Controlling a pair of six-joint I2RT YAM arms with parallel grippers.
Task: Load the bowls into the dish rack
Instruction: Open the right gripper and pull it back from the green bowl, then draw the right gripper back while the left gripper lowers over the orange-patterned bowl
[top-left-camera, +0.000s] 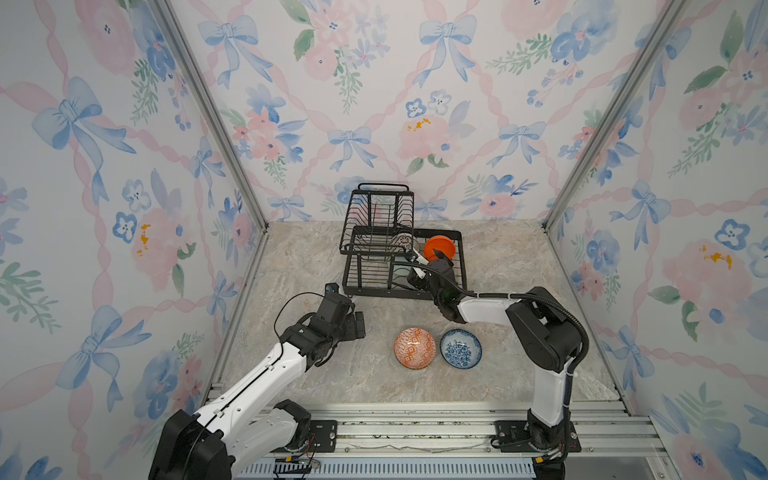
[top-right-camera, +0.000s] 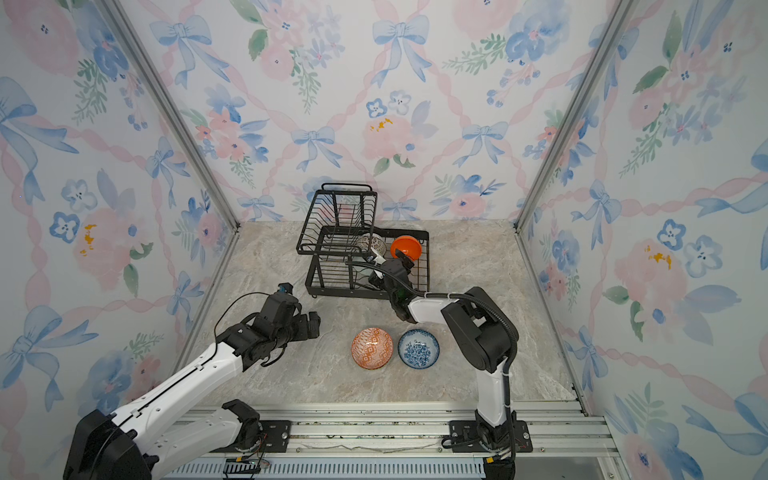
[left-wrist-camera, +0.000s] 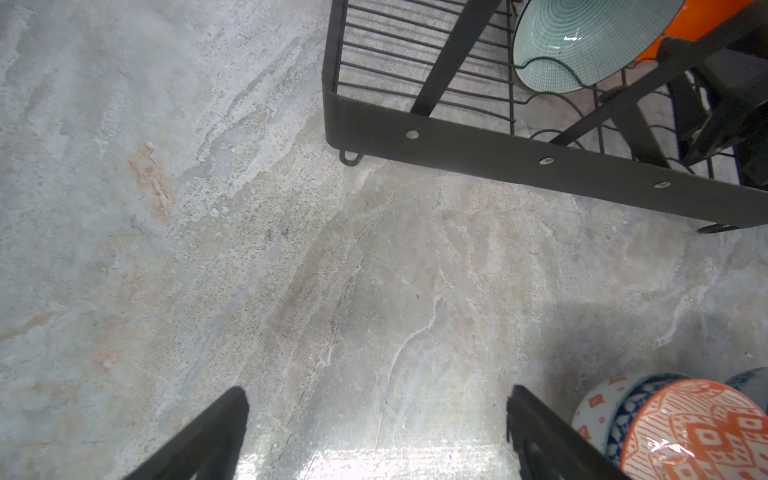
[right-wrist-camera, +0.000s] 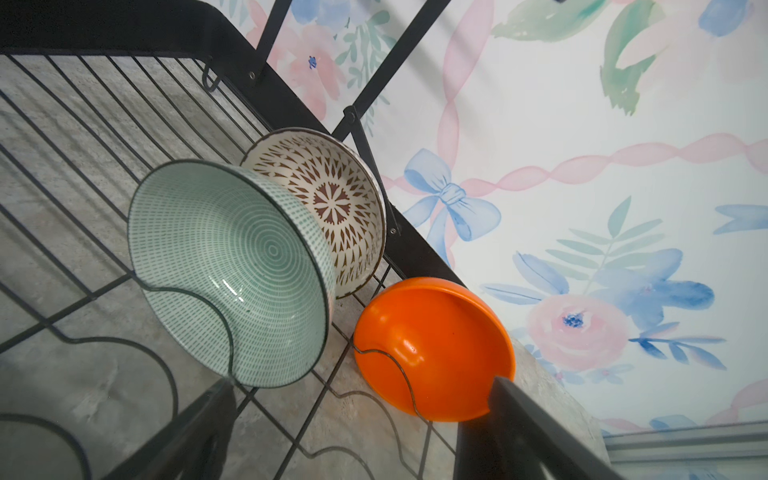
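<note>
R end effector (right-wrist-camera: 361, 386) wide, empty; glossy plain orange bowl (right-wrist-camera: 436, 349) on edge just beside it. L end effector (left-wrist-camera: 378, 392) wide, empty.

Your dish rack (left-wrist-camera: 478, 147) presents as matt black metal: thin wire floor, flat riveted frame. The orange bowl (right-wrist-camera: 440, 345) is smooth and glossy. The green patterned bowl (right-wrist-camera: 232, 266) shows a glazed sheen. Your tabletop (left-wrist-camera: 208, 249) looks like veined stone, faintly reflective.

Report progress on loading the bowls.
Done: orange bowl, mint bowl and brown-lattice bowl sit in the dish rack. In hand: nothing; right gripper open over the rack, left gripper open over bare table. Left: orange-patterned bowl and blue floral bowl on the table.
</note>
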